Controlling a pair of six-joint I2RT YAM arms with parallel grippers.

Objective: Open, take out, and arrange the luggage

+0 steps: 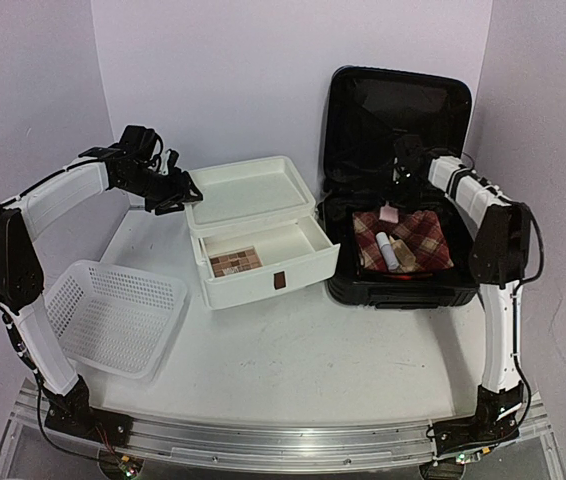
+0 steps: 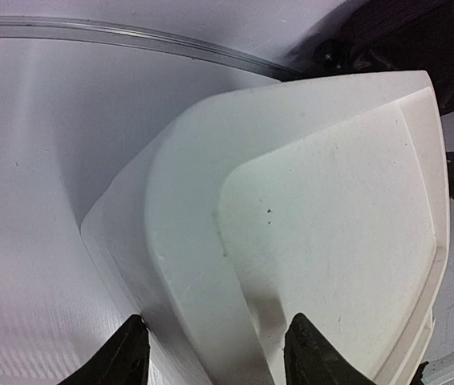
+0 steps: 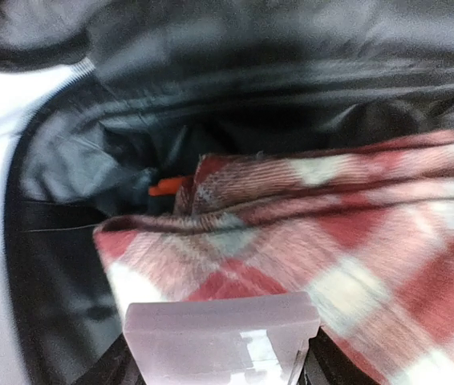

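— Basket [image 1: 113,315] at the left: how does it lie?
— White, perforated, flat on the table [image 1: 293,370] near the left arm's base, well apart from that arm's gripper.
— And the left gripper [image 1: 183,192]?
— Up at the back left corner of the drawer box [image 1: 248,195]. In the wrist view its fingers [image 2: 129,353] stand about half apart, one outside the corner's rim and one over the top tray. I cannot tell whether they pinch the rim or only straddle it.
— The drawer box itself?
— White, mid-table. One drawer is pulled out toward the arms, with a flat brown checkered palette in its left part.
— Luggage [image 1: 398,110]?
— Just right of the drawer box, at the table's far right. It is black and open: the lower shell lies flat and the lid stands upright by the back wall. A red plaid cloth [image 1: 418,235] lies in the shell with a white tube [image 1: 387,250] on it. The wrist view shows a small orange bit [image 3: 167,187] at the cloth's edge, against the black lining.
— Right gripper [image 3: 220,365]?
— Inside the luggage, over the back of the cloth. Its jaws are partly closed on a small pale pink box [image 3: 220,333], which fills the gap between them.
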